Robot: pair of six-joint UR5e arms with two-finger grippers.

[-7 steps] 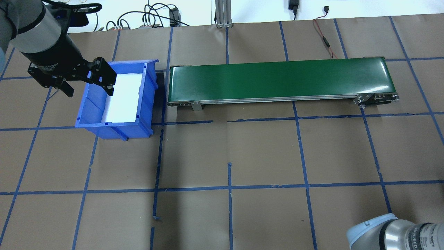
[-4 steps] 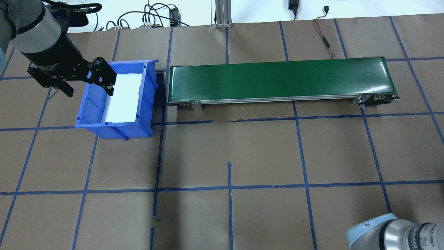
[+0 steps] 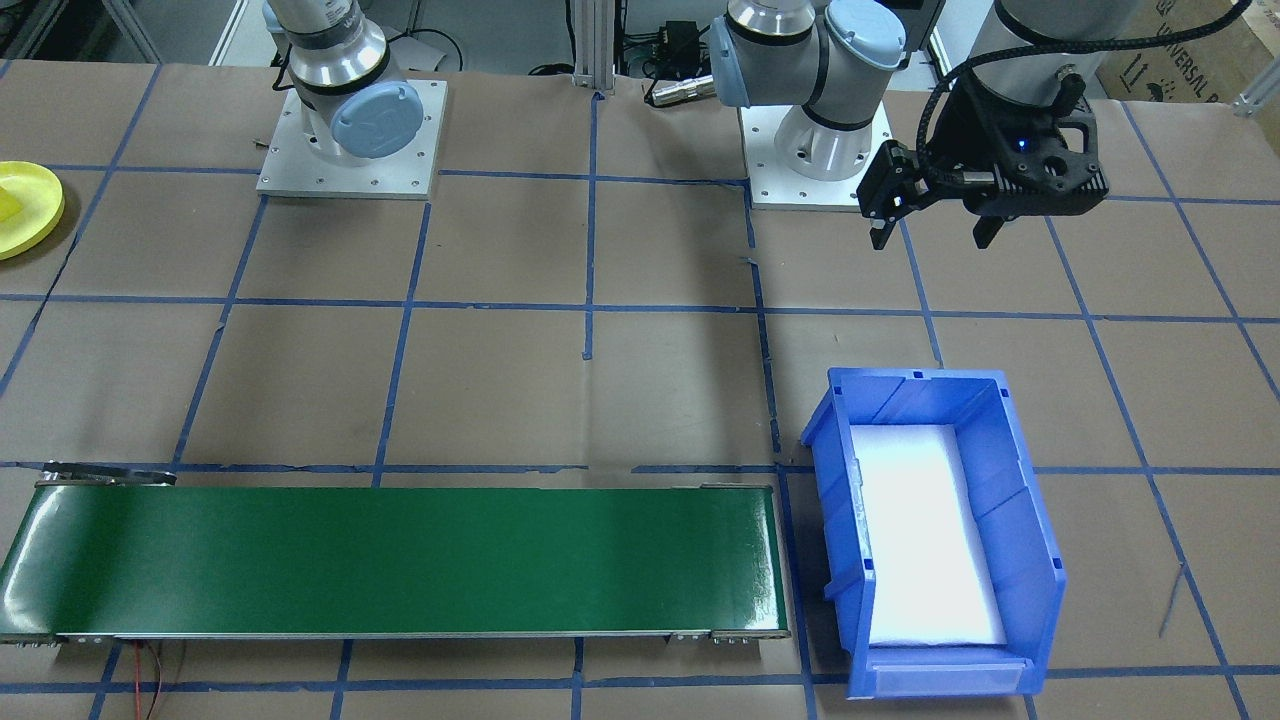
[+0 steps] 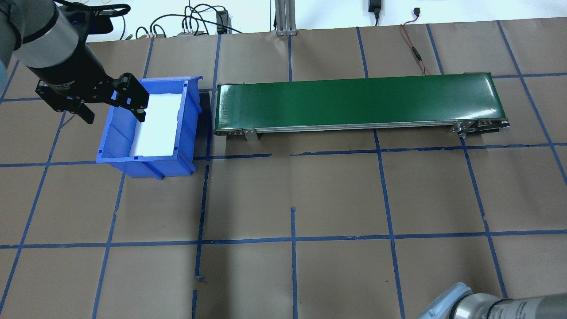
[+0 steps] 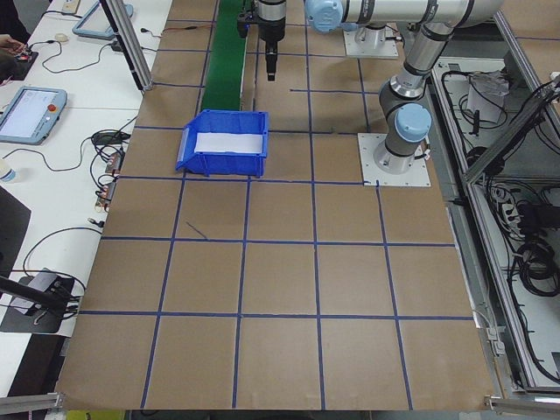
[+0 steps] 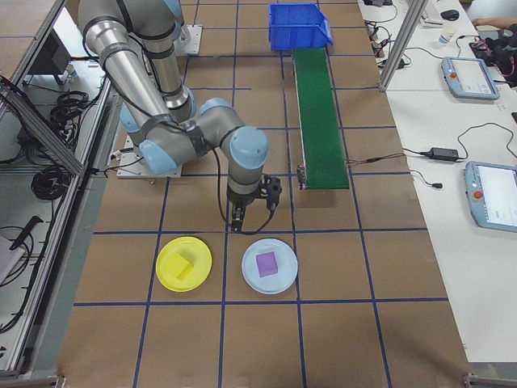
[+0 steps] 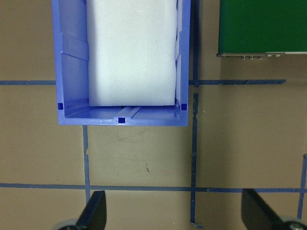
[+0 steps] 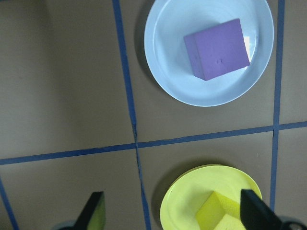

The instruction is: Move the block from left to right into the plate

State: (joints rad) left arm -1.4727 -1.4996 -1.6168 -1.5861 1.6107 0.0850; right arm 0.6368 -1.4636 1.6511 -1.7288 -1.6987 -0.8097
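Currently: yellow block (image 8: pixel 217 212) resting inside yellow plate (image 8: pixel 182 201), near the bench's right end, beside pale-blue plate (image 8: pixel 163 57) holding purple block (image 8: pixel 218 48). Right tool (image 8: pixel 175 215) hanging above both plates, fingers spread, empty. Left tool (image 4: pixel 113 110) spread, empty, above blue bin (image 4: pixel 117 137).

a blue bin (image 4: pixel 146 128) with a white lining stands just beside one end of a long green conveyor belt (image 4: pixel 359 103), both on a brown paper-covered table (image 4: pixel 336 199) marked by blue tape lines. near the table's other end, a pale blue plate (image 8: pixel 208 50) holds a purple block (image 8: pixel 217 49).
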